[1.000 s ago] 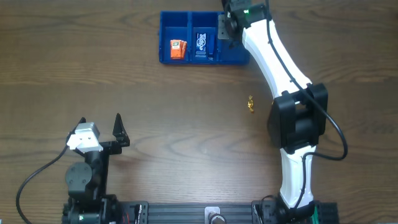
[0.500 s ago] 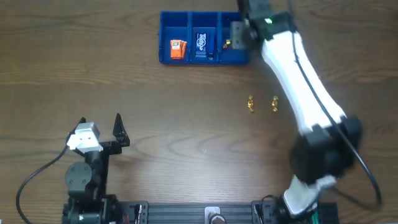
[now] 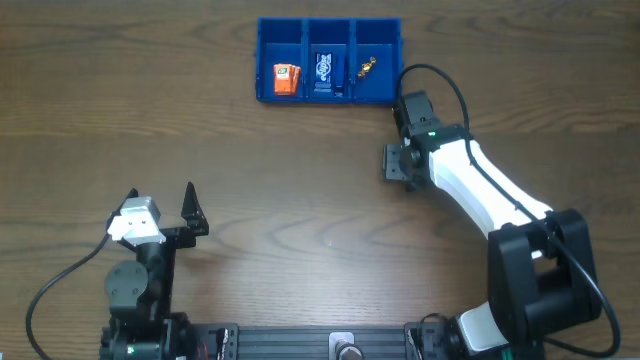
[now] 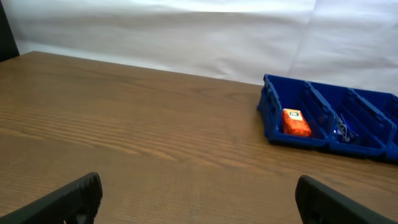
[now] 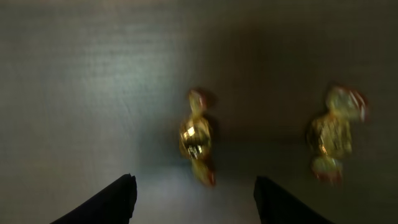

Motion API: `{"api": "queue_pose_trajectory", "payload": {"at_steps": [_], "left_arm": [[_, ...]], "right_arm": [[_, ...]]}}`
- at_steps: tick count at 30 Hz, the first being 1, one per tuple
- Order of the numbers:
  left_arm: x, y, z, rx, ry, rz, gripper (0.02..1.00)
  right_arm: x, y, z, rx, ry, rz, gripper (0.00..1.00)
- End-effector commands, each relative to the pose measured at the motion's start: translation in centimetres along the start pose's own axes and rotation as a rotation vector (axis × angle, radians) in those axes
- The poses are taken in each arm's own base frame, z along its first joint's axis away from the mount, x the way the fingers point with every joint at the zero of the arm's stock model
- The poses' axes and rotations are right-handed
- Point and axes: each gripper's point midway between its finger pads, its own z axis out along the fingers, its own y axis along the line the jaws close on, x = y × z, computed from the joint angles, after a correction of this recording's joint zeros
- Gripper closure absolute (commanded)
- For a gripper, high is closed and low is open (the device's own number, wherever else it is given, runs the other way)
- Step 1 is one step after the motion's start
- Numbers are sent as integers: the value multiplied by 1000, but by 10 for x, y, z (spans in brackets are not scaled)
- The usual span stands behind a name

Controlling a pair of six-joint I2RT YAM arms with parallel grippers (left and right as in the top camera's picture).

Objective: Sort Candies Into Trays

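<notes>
- The blue tray (image 3: 261,55) stands on the far part of the wooden bench (image 3: 250,170), and it has three compartments side by side.
- In the top view, its left compartment holds an orange candy (image 3: 287,78), the middle one holds a blue candy (image 3: 323,68), and the right one holds a gold candy (image 3: 366,67).
- The right pincer (image 5: 194,183) is over the bench, near the right end of the tray, on the side of the tray that faces the arm bases.
- Its two fingers are spread wide and they hold nothing. How high it hangs above the bench, I cannot tell.
- In the right wrist view, the first loose candy (image 5: 197,140) lies on the bench. It has a gold wrapper with reddish twisted ends. It is in line with the gap between the two fingers and touches neither of them.
- The second loose candy (image 5: 333,134), of the same kind, lies near the first one but apart from it, outside the gap.
- The left pincer (image 3: 162,192) is close to its own base at the left, well apart from the tray and from the loose candies.
- Its fingers are also spread wide, and there is nothing between them.
- The left wrist view faces across the bench toward the tray, where the orange candy lies in the end compartment.
</notes>
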Motion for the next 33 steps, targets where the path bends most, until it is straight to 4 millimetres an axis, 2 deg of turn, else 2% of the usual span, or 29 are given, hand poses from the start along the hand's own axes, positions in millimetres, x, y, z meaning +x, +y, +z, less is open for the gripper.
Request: {"api": "queue_pose_trajectory", "payload": {"at_steps": [1, 6, 12, 19, 22, 27, 30, 32, 33], "left_arm": [[19, 3, 3, -7, 44, 11, 20], [19, 3, 3, -7, 44, 11, 23], [19, 3, 3, -7, 44, 11, 20], [19, 3, 3, -7, 44, 11, 20], [19, 3, 3, -7, 44, 11, 20], [19, 3, 3, -7, 44, 11, 23], [19, 3, 3, -7, 44, 11, 23], [19, 3, 3, -7, 44, 11, 20], [19, 3, 3, -7, 44, 11, 20]], "right_arm": [[1, -1, 20, 5, 22, 29, 367], [1, -4, 31, 16, 35, 33, 373], [-1, -3, 33, 13, 26, 33, 461], [-2, -5, 39, 25, 24, 10, 483], [-2, -5, 39, 25, 27, 10, 546], [-1, -5, 39, 26, 28, 10, 783], [-1, -5, 39, 25, 27, 10, 820], [-7, 0, 27, 8, -3, 5, 831], [-13, 5, 12, -9, -41, -2, 836]]}}
